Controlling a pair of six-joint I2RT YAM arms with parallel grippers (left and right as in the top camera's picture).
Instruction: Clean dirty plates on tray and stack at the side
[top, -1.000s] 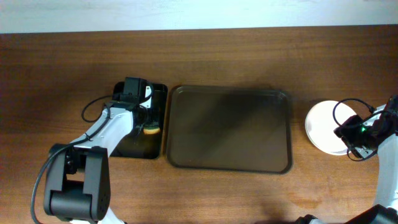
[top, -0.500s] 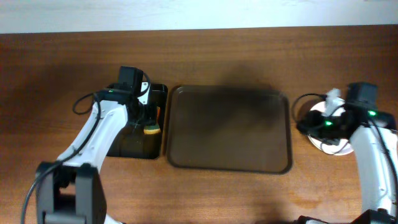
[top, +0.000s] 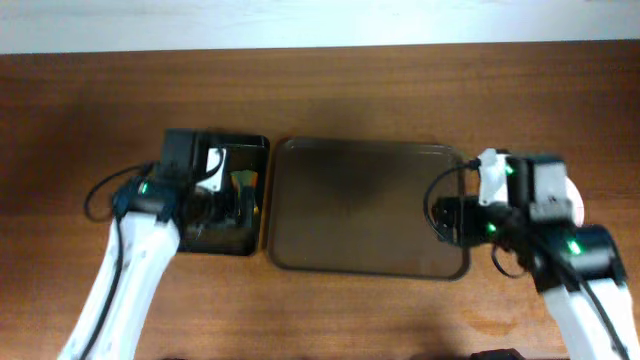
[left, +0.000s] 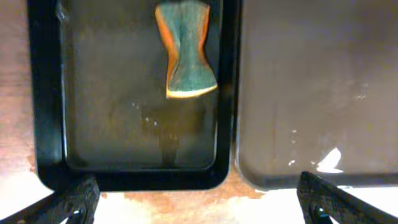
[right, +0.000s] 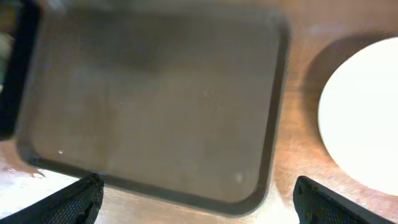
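Observation:
The dark brown tray (top: 370, 205) lies bare in the middle of the table, with nothing on it in either wrist view (right: 155, 93). A plain white plate (right: 367, 124) rests on the wood just right of the tray. In the overhead view my right arm covers it. My right gripper (top: 450, 218) hangs above the tray's right end, jaws wide open and holding nothing (right: 199, 208). My left gripper (top: 225, 205) hovers over the small black tray (left: 46, 93), open and holding nothing (left: 202, 208). Both sets of fingertips show only at the lower corners of their wrist views.
An orange-edged green sponge (left: 185, 50) lies in the far right part of the black tray (top: 200, 240), which sits tight against the brown tray's left rim. Bare wooden table (top: 330, 90) runs behind both trays.
Both grippers have opened wide. The right arm swung left from the plate to the tray's right end. The left gripper rose off the sponge, and its arm shifted left.

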